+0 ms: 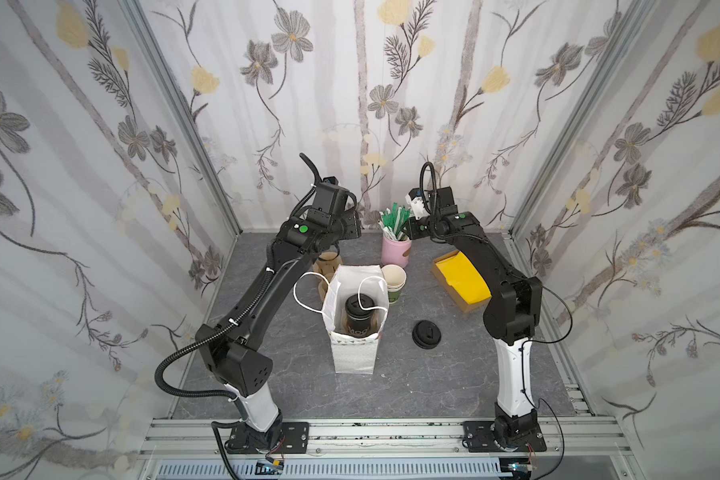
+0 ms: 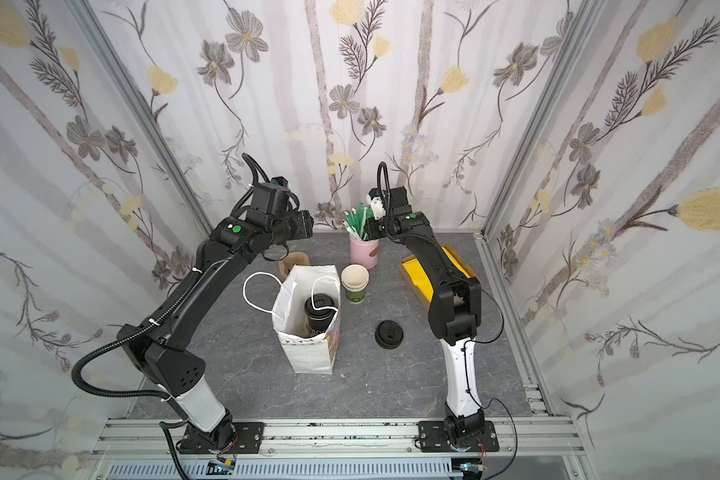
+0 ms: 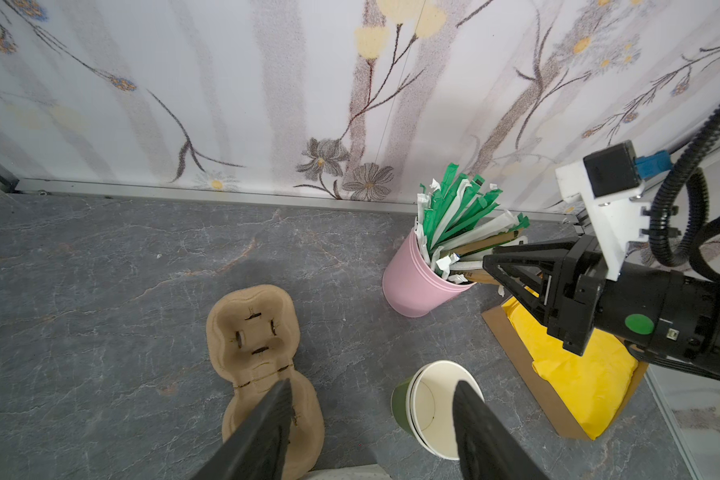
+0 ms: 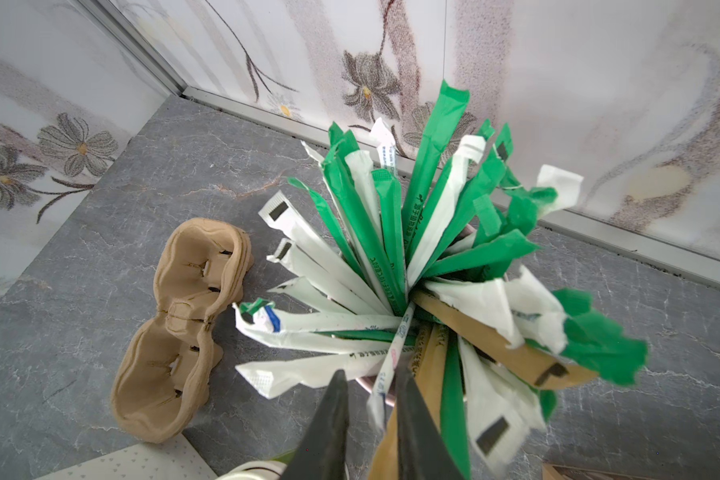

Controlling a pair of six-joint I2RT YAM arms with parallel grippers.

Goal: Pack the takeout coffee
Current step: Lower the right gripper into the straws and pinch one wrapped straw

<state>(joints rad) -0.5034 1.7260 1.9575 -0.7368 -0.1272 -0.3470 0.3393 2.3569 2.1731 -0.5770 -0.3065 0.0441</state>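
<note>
The takeout coffee [image 1: 359,309] stood upright inside the white bag [image 1: 352,357], lid up, one cord handle draped across it. I judged the cup itself packed and a straw the thing wanted.

That explained my right pincer [image 4: 373,374]. It was beyond the bag at the pink holder [image 1: 395,249], its jaws drawn narrow on either side of one white-wrapped straw [image 4: 393,353]. I could not tell whether they pinched it or only bracketed it. The straws [image 4: 391,232] fanned outward, probably so that one could be singled out at the rim.

My left pincer [image 3: 373,384] hung open and empty above the counter [image 1: 412,374] just behind the bag, clear of the bag's mouth, I supposed, so the straw could go in.

By count there was one bag with two handles, one lidded coffee and one pink holder. The straws were too many to count, in green, white and a few brown wrappers. Just behind the bag, on my right arm's side, paper cups [image 1: 393,280] sat nested, about three by their rims. Behind the bag on my left arm's side lay pulp carriers [image 3: 254,332], nested, number unclear. Loose black lids [image 1: 426,332] lay beside the bag on my right arm's side, stacked, so I could not count them. Farther that way was one cardboard tray [image 1: 468,308] of yellow napkins [image 1: 462,278].
</note>
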